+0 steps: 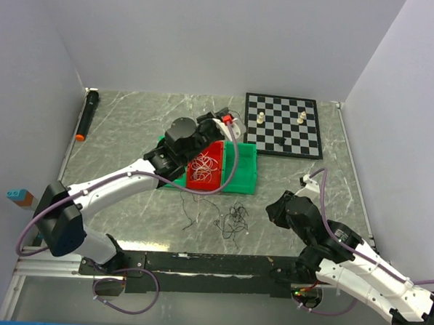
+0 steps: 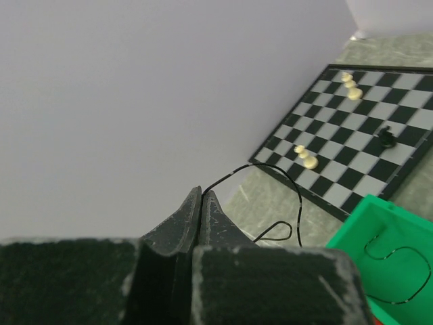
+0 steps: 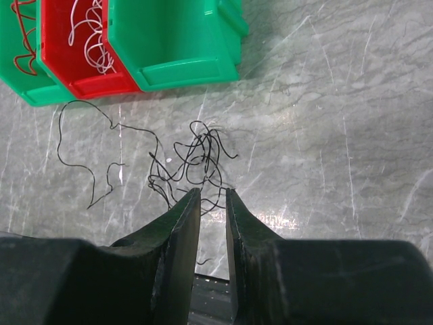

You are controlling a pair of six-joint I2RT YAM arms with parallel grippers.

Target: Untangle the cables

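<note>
My left gripper (image 2: 201, 192) is shut on a thin black cable (image 2: 298, 197), held above the bins (image 1: 229, 130). The cable curls down into the right green bin (image 2: 379, 223), where a black loop (image 2: 400, 274) lies. The red bin (image 3: 74, 68) holds white cables (image 3: 91, 34), and the left green bin (image 3: 17, 74) holds red-brown cables (image 3: 24, 40). A tangle of black cables (image 3: 196, 159) lies on the table, with one loose black cable (image 3: 88, 156) to its left. My right gripper (image 3: 212, 193) is open and empty well above the table, to the right of the tangle.
A chessboard (image 1: 283, 124) with a few pieces lies at the back right, beside the bins. A black marker with an orange tip (image 1: 86, 115) lies at the back left. A small blue block (image 1: 17, 195) sits at the left edge. White walls enclose the table.
</note>
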